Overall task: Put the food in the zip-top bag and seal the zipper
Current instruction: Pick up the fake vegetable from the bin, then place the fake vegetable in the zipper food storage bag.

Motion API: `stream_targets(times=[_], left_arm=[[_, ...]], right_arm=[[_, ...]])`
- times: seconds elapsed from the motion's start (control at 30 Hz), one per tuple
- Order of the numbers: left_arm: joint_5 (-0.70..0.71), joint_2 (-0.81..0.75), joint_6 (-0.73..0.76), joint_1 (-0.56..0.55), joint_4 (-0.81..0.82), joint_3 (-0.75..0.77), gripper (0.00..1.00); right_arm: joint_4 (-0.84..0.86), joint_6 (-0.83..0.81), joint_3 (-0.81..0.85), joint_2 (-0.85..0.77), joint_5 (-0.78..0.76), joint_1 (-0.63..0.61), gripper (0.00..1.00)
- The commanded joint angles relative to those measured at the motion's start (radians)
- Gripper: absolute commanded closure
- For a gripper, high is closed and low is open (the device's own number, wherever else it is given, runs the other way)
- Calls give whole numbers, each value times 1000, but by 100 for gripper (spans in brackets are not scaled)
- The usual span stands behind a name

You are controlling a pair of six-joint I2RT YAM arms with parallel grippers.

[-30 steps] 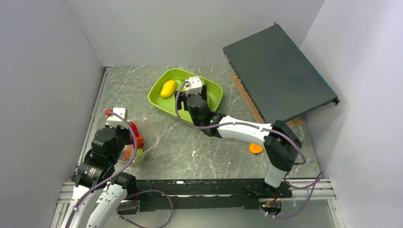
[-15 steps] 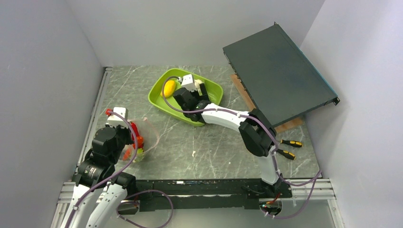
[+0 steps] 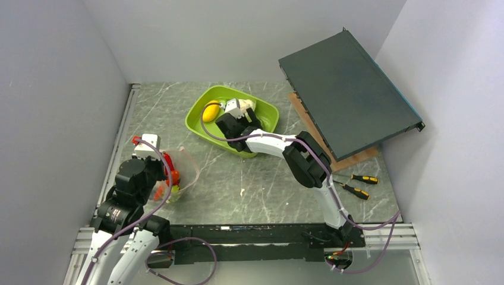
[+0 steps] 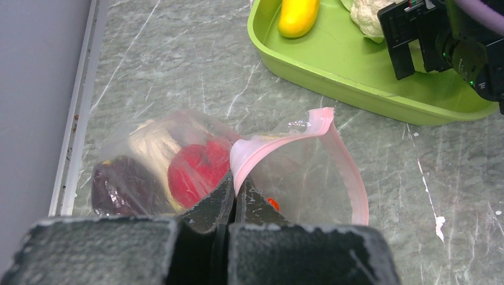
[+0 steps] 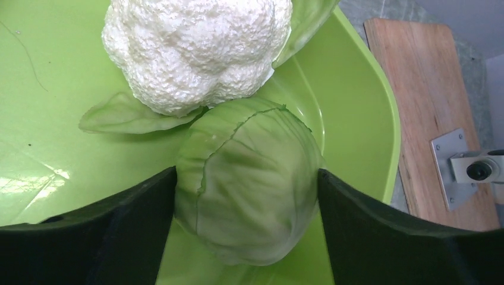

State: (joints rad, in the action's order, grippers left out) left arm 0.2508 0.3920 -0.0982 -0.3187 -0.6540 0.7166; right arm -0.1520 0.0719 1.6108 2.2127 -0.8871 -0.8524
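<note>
right gripper (image 5: 246, 178): fingers spread wide, one against each side of the green cabbage (image 5: 249, 219), grasping it as far as the wrist view shows; how firmly, cannot tell; the cabbage sits on the floor of the lime-green tray (image 5: 362, 119)
left gripper (image 4: 233, 190): clenched on the pink zipper rim (image 4: 333, 148) of the zip-top bag (image 4: 297, 178), propping its mouth open
bag place: by the left edge of the counter (image 3: 238, 178), mouth turned toward the tray
done: red fruit (image 4: 199, 172), dark purple piece (image 4: 122, 187) and pale stalk (image 4: 151, 142) lie inside the bag
left to do: cabbage, white cauliflower (image 5: 190, 47) and yellow fruit (image 3: 210, 111) are not yet bagged; the zipper is unsealed; by my judgement a bit over halfway
edges: the cauliflower touches the cabbage on its far side and the tray wall rises just beside it, so a straight lift looks safest
open room: bare counter lies between tray and bag, a free path leftward; the leaning dark panel (image 3: 345, 95), wooden board (image 5: 428, 107) and screwdrivers (image 3: 356, 184) sit to the right, off that route
risk: the bag mouth looks narrow for a cabbage this round
</note>
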Motion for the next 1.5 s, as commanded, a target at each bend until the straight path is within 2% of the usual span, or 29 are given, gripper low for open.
stream_targets(times=[0.0,0.07,0.17,0.3,0.33,0.57,0.67,0.87,1.07,1.2,1.27,1.47], left_arm=[[-6,2,-9,-1,47,10,100],[-8,3,-9,-1,47,10,100],[-9,4,-9,-2,48,10,100],[-8,4,-11,-2,47,10,100],[-8,5,-10,-2,47,10,100],[-5,2,-11,-2,46,10,100],[-5,4,-12,-2,46,10,100],[-8,4,-11,-1,48,10,100],[-6,4,-12,-2,47,11,100],[-6,5,-11,-2,48,10,100],[-8,6,-11,-1,47,11,100],[-6,4,-11,-2,47,10,100]], right_arm=[[47,-7,8,-9,-23,7,23],[55,-8,2,-20,-22,8,40],[59,-1,-4,-64,-12,7,74],[92,28,-58,-175,79,8,97],[90,41,-69,-204,108,9,100],[119,112,-153,-386,310,8,100],[176,121,-224,-476,478,9,100],[448,84,-436,-643,1149,10,100],[745,311,-511,-641,1664,4,100],[989,508,-549,-584,1763,-26,100],[1063,553,-553,-558,1773,-51,100],[1035,533,-512,-492,1676,-129,100]])
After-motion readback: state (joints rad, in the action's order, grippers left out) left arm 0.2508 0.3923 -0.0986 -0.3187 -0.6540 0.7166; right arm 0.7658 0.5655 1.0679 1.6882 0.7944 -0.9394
